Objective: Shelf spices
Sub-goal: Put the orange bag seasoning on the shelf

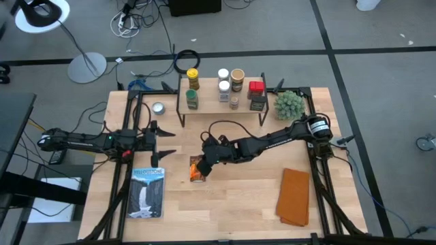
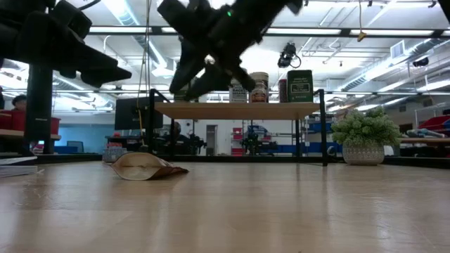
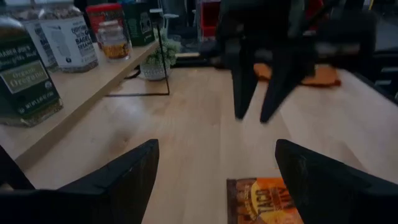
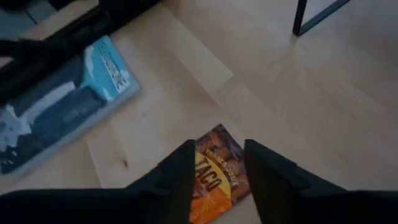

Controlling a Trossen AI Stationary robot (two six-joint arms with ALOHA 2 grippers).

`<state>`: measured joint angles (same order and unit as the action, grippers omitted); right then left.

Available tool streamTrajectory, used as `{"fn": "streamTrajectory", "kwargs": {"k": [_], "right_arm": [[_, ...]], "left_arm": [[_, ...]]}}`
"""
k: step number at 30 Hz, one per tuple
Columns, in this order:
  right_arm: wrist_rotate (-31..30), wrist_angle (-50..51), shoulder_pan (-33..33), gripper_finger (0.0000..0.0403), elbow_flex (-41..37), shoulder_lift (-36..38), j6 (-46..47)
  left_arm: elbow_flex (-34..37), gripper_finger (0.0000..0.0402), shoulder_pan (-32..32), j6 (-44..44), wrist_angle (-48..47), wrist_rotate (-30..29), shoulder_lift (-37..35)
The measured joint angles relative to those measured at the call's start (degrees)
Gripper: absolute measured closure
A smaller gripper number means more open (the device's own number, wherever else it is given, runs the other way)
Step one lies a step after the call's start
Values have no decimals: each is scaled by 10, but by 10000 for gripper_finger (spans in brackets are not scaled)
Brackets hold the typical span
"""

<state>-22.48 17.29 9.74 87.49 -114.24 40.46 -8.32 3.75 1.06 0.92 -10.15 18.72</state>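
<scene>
R end effector (image 4: 217, 177) hangs over taco packet (image 1: 197, 169), fingers slightly apart, packet flat on desk (image 1: 238, 204), not gripped. L end effector (image 1: 165, 141) open, waiting beside. Other spices (image 1: 224, 87) on shelf (image 1: 211, 106).

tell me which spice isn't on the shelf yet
The orange taco packet: it lies flat on the table under the right hand, while the others stand on the shelf.
</scene>
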Motion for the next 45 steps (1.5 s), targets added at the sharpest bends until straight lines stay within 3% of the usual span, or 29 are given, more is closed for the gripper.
{"fn": "streamTrajectory", "kwargs": {"k": [11, 17, 29, 39, 45], "right_arm": [[-4, -169, -10, 158, -136, 0, -208], [36, -265, -29, 122, -196, 0, -228], [107, -340, -50, 139, -241, -4, -270], [102, -447, -50, 145, -215, -104, -273], [109, -442, -49, 171, -188, -146, -275]], "left_arm": [[0, 74, 0, 0, 25, 0, 0], [0, 74, 0, 0, 25, 0, 0], [0, 74, 0, 0, 25, -29, 0], [0, 74, 0, 0, 26, -37, 0], [0, 74, 0, 1, 25, -37, 0]]}}
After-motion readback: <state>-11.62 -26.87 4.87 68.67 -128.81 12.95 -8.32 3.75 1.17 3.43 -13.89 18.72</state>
